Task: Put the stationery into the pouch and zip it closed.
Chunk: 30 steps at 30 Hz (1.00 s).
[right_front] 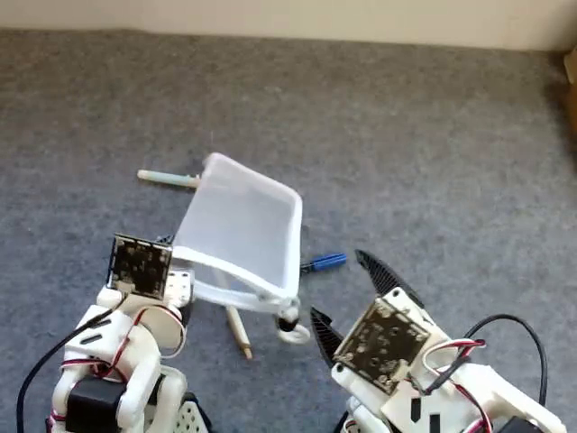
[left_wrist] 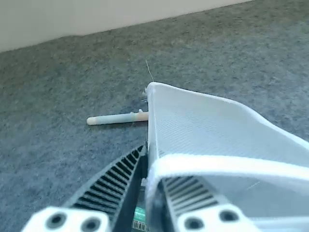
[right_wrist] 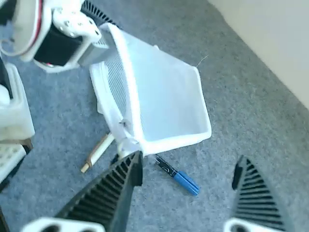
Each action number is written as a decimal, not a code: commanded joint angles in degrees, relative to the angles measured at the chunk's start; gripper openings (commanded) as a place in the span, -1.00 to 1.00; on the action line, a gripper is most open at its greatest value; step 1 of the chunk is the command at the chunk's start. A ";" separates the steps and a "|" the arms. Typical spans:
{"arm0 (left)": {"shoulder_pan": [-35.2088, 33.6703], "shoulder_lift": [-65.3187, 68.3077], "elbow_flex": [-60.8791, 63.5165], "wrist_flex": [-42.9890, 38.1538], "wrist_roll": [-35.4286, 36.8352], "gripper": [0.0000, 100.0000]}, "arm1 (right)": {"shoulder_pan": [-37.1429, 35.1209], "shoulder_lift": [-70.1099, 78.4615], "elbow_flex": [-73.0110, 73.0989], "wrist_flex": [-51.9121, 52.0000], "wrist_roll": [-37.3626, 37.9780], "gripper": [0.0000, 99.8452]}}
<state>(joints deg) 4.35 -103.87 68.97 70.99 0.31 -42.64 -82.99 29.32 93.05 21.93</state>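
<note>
Pinching pouch rim with left fingers, mouth facing arms; right fingers spread wide beside crosswise blue pen.

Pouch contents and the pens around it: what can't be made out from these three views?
- High view: whether anything lies inside the pouch; its white mesh hides the interior.
- High view: the blue pen and the tan pencil each run under the pouch's edge, which hides one end of each.
- Left wrist view: the pale pen passes behind the pouch wall, which hides its far end.
</note>
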 commanded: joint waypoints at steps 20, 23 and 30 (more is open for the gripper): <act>-22.29 -0.57 -7.08 -4.84 10.73 -0.99 | 13.67 28.62 -5.67 -13.49 -23.38 -0.43; -24.57 -0.57 -6.99 -4.84 12.22 -0.99 | 13.93 31.87 -5.32 -17.45 -26.81 -0.43; -30.02 -0.57 -6.81 -4.84 13.89 -0.99 | 13.76 38.55 -2.77 -26.59 -36.04 -0.43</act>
<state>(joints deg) -23.25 -103.87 64.84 67.65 13.32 -29.63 -46.95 27.03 70.29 -9.45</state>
